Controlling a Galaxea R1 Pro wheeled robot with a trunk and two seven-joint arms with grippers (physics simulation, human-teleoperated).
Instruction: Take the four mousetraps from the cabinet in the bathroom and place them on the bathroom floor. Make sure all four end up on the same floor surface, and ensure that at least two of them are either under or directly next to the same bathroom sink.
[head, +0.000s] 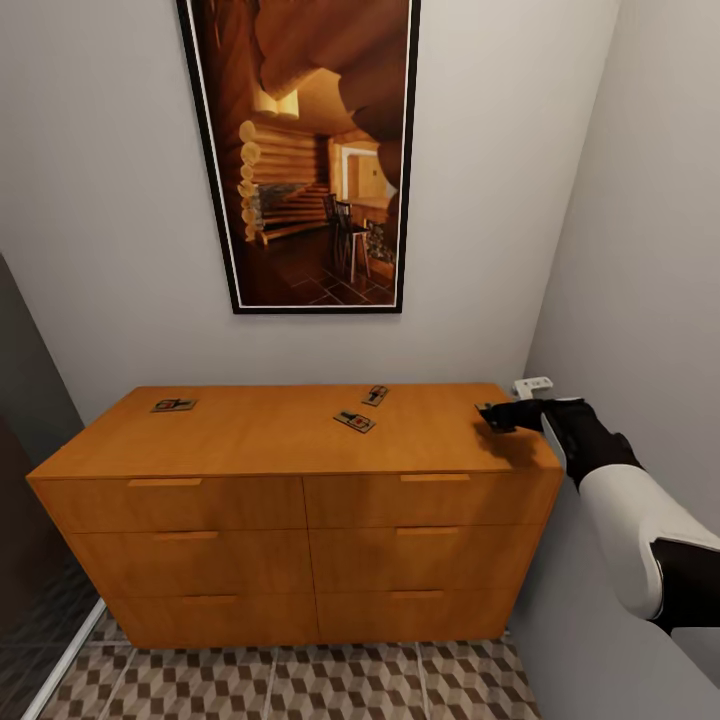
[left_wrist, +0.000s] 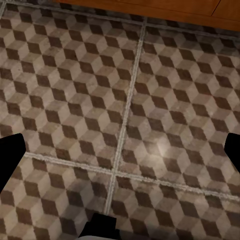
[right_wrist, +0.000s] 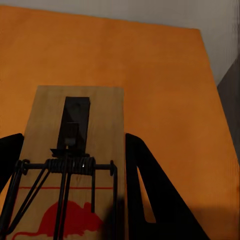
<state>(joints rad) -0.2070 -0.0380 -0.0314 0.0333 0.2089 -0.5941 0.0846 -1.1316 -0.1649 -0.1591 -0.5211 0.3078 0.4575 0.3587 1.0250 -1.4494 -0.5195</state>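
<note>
The right gripper (head: 492, 414) sits at the cabinet's (head: 300, 520) right end, its fingers (right_wrist: 150, 200) on either side of a mousetrap (right_wrist: 75, 165); whether they pinch it I cannot tell. Three more traps lie to the gripper's left on the cabinet top: two near (head: 355, 421) (head: 375, 395), one far (head: 174, 405). The left gripper (left_wrist: 120, 150) hangs spread apart over the tiled floor (left_wrist: 125, 100).

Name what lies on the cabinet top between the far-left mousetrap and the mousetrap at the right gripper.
In the head view, two more mousetraps lie between the far-left mousetrap and the right gripper; otherwise the cabinet top is bare.
</note>
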